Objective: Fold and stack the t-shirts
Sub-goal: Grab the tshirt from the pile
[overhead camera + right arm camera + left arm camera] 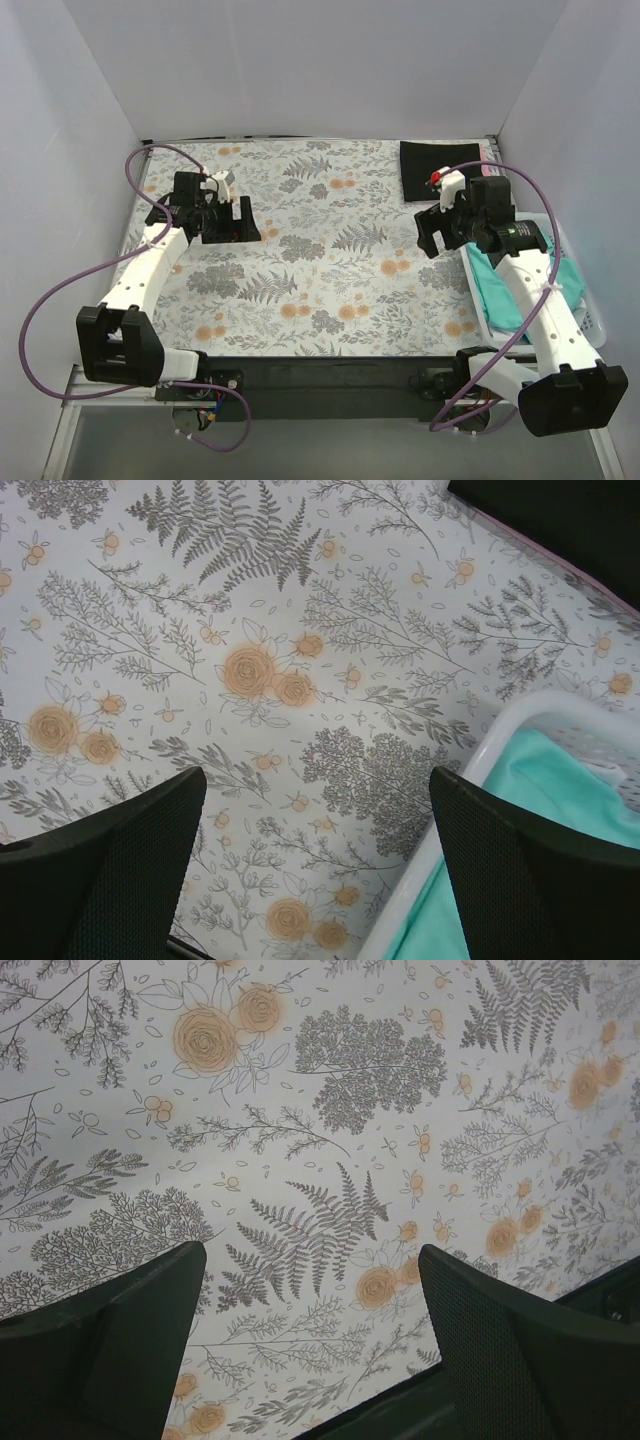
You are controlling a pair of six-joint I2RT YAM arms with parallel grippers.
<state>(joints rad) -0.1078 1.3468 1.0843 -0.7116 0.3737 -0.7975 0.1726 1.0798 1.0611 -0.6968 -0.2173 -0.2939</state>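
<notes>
Seen from overhead, the left gripper (pixel 230 218) hovers above the left part of the floral cloth (pixel 330 270), jaws parted and holding nothing. Its wrist camera shows only printed ferns and roses between two dark fingers (pixel 120 1340). A folded black t-shirt (pixel 438 170) lies on the cloth's far right corner. The right gripper (pixel 440 232) hangs above the cloth's right edge, also spread wide and empty. Its wrist view shows up close what overhead is half hidden by the arm: a teal-green t-shirt (pixel 545 780) lying inside the white basket (pixel 520 712), just beside that edge.
</notes>
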